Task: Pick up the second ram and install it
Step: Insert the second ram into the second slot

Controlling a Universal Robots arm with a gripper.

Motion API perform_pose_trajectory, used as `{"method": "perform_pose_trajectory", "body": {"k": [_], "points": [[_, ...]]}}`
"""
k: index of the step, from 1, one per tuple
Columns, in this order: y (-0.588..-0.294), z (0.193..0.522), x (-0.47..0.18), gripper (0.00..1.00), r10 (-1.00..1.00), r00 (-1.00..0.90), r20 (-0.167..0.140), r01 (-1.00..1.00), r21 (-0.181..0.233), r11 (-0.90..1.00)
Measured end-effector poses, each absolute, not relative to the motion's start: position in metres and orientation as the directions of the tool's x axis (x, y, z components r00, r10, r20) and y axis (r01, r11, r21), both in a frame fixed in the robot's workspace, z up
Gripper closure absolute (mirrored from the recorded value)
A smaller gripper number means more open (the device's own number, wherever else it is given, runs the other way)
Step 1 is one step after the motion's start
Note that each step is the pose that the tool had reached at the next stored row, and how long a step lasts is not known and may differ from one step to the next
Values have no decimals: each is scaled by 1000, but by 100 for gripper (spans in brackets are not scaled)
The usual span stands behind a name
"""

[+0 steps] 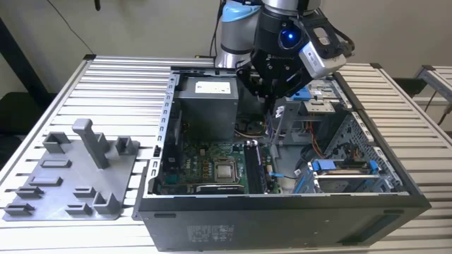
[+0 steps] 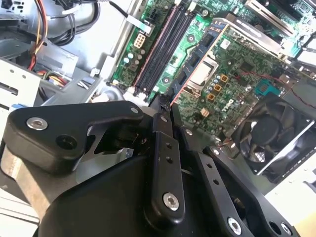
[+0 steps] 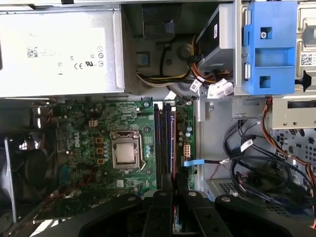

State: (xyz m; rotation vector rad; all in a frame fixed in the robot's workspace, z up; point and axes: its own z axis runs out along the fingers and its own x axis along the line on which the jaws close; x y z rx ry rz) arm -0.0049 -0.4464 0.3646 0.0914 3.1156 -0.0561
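Note:
My gripper (image 1: 270,97) hangs over the open computer case (image 1: 282,217), above the motherboard's black memory slots (image 1: 255,168). In both wrist views the black fingers are closed together on a thin dark stick seen edge-on, the second ram (image 3: 174,148) (image 2: 195,66). It reaches out from the gripper (image 3: 174,191) (image 2: 165,104), in line with the memory slots (image 3: 161,143) (image 2: 160,49) and above them. Whether it touches a slot is not clear.
The grey holder tray (image 1: 63,185) with upright posts lies on the slatted table at the exterior view's left. Inside the case are the power supply (image 3: 59,49), CPU socket (image 3: 124,150), a fan (image 2: 276,133), cable bundles (image 3: 247,158) and a blue drive bracket (image 3: 271,49).

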Motion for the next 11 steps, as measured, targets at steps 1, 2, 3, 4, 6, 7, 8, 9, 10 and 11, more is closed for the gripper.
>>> {"method": "perform_pose_trajectory", "body": {"k": [1, 2, 3, 4, 6, 7, 8, 9, 10, 11], "points": [[-446, 363, -5, 86, 55, -998, -26, 56, -35, 998], [-446, 362, -5, 86, 48, -998, -27, 49, -35, 998], [-446, 360, -5, 86, 38, -999, -27, 39, -35, 999], [-446, 358, -5, 86, 26, -999, -27, 27, -35, 999], [-445, 356, -5, 86, 6, -1000, -30, 7, -35, 999], [-445, 354, -5, 86, 0, -1000, -32, 1, -35, 999], [-445, 352, -5, 86, -2, -999, -33, 0, -35, 999], [-445, 351, -5, 86, -1, -999, -35, 0, -35, 999], [-445, 351, -5, 86, -2, -999, -36, 0, -35, 999], [-445, 351, -5, 86, -2, -999, -36, 0, -35, 999]]}}
